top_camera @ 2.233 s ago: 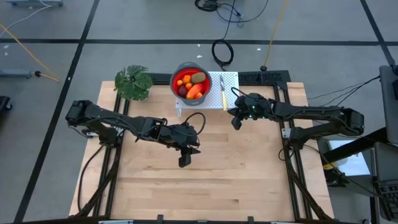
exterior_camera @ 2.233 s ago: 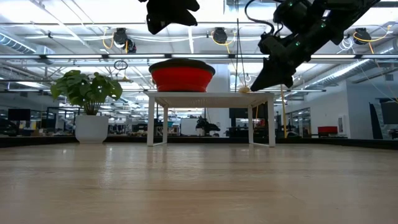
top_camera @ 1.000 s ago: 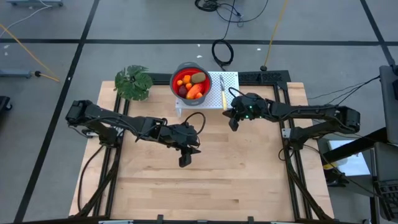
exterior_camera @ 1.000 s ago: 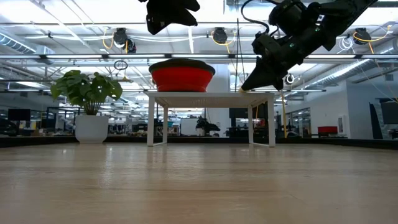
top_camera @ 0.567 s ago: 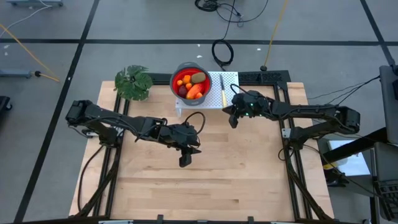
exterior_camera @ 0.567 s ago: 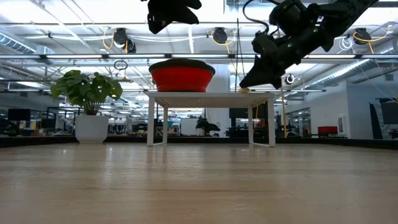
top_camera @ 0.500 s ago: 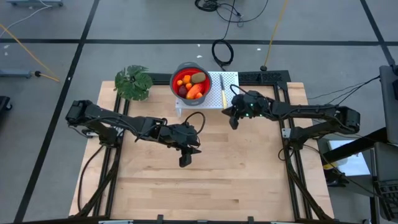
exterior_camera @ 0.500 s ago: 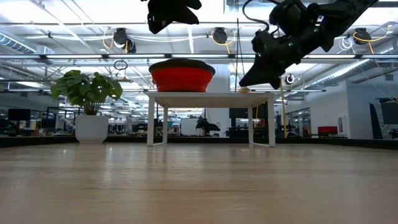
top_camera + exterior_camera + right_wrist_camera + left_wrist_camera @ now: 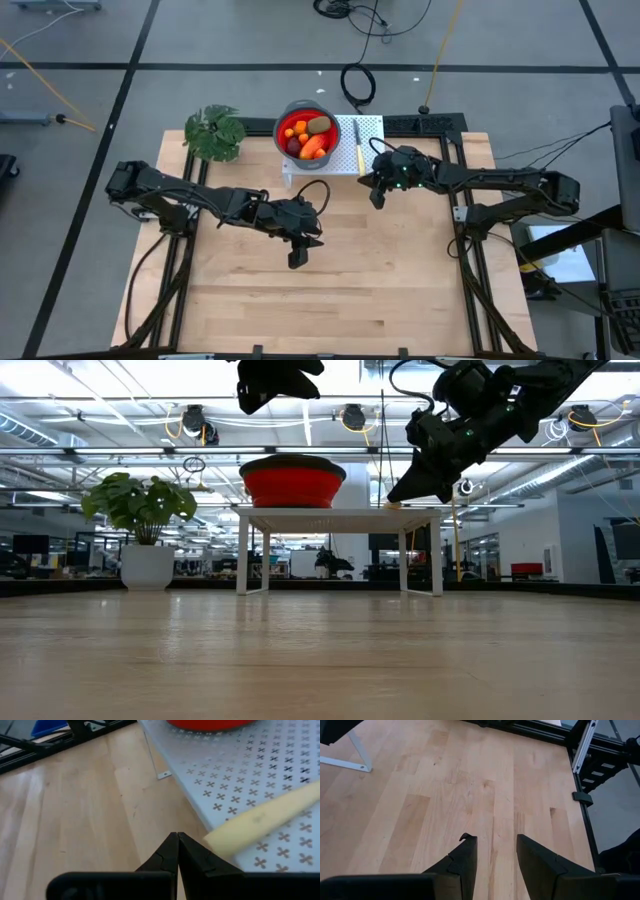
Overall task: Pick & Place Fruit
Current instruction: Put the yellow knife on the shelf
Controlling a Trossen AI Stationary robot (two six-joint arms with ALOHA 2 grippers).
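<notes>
Your right claw [image 9: 377,199] has crept from the open wood toward the near edge of the white perforated stand [image 9: 372,128] over the last couple of seconds and is still moving slowly, clenched tight and holding nothing. In the right wrist view its closed tips [image 9: 177,851] sit just beside the end of the slim pale-yellow knife [image 9: 260,819] lying on that stand. That is the wrong target: the fruit [image 9: 306,136], a heap of orange, olive-brown and dark red pieces, all lies in the round red bowl with the grey rim [image 9: 281,118] on the same stand, untouched. You'll likely need to release those fingers and swing over to the bowl before any pick can start.

Your left claw [image 9: 492,857] hasn't moved; it hovers partly released over the bare light wooden tabletop [image 9: 400,280], well away from the bowl.
</notes>
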